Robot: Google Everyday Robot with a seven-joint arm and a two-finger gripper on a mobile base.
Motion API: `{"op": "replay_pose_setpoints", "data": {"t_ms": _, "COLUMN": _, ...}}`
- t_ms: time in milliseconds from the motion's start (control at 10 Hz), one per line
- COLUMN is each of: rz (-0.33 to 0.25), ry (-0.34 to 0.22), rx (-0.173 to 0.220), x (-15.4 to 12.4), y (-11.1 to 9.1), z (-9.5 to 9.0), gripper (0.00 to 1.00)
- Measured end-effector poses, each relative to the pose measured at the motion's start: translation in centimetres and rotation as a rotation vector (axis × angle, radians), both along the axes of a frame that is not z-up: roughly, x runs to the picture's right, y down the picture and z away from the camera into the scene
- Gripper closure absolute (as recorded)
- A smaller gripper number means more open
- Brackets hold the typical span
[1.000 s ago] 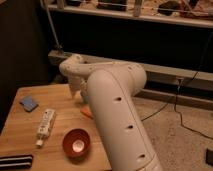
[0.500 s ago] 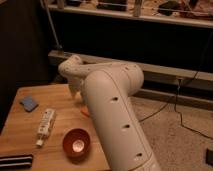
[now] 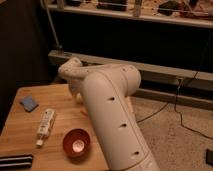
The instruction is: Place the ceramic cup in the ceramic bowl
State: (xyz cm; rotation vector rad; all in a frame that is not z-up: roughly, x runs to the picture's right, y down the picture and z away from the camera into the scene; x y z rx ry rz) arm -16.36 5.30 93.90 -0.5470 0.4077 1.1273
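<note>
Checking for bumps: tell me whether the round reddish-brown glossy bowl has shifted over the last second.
No. The reddish-brown bowl lies just as far right of the white tube on the wooden table as before. The hand is hidden behind the white arm.

My arm blocks the table's right half, my gripper hidden behind it toward the far edge, bowl just beside the arm, tube near its left, pad far-left, bare wood between them passable, dark bar at near-left corner.
</note>
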Motion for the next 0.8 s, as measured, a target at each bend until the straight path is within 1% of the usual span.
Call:
{"op": "replay_pose_setpoints", "data": {"t_ms": 100, "rz": -0.011, "ry": -0.012, "rx": 0.015, "x": 0.1, "y": -0.3, "z": 0.1, "gripper": 0.86}}
{"op": "replay_pose_setpoints", "data": {"t_ms": 200, "rz": -0.017, "ry": -0.036, "rx": 0.045, "x": -0.2, "y": -1.7, "z": -1.0, "gripper": 0.95}}
{"op": "replay_pose_setpoints", "data": {"t_ms": 300, "rz": -0.029, "ry": -0.059, "rx": 0.078, "x": -0.6, "y": -3.1, "z": -2.7, "gripper": 1.00}}
{"op": "replay_pose_setpoints", "data": {"t_ms": 400, "rz": -0.046, "ry": -0.089, "rx": 0.123, "x": -0.9, "y": -5.0, "z": -5.6, "gripper": 1.00}}
{"op": "replay_pose_setpoints", "data": {"t_ms": 500, "rz": -0.068, "ry": -0.112, "rx": 0.163, "x": -0.9, "y": -6.4, "z": -8.9, "gripper": 1.00}}
{"op": "replay_pose_setpoints", "data": {"t_ms": 600, "rz": -0.091, "ry": -0.124, "rx": 0.193, "x": -0.3, "y": -6.7, "z": -12.5, "gripper": 1.00}}
{"op": "replay_pose_setpoints", "data": {"t_ms": 700, "rz": -0.118, "ry": -0.128, "rx": 0.199, "x": 0.5, "y": -5.6, "z": -15.9, "gripper": 1.00}}
{"op": "replay_pose_setpoints", "data": {"t_ms": 800, "rz": -0.138, "ry": -0.132, "rx": 0.182, "x": 1.2, "y": -3.8, "z": -17.8, "gripper": 1.00}}
